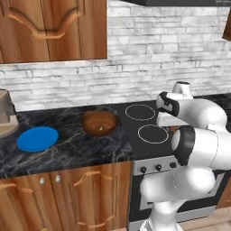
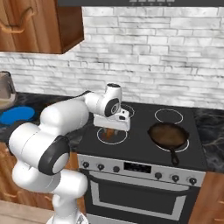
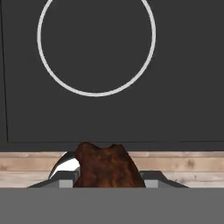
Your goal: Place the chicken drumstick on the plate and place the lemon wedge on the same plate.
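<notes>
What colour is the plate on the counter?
Bright blue; the plate shows best in the left base view.

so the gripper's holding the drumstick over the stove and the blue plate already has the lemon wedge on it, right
Not quite. The gripper does hold the drumstick over the stove, but the blue plate is bare. In the left base view the lemon wedge lies in the wooden bowl beside the plate.
</notes>
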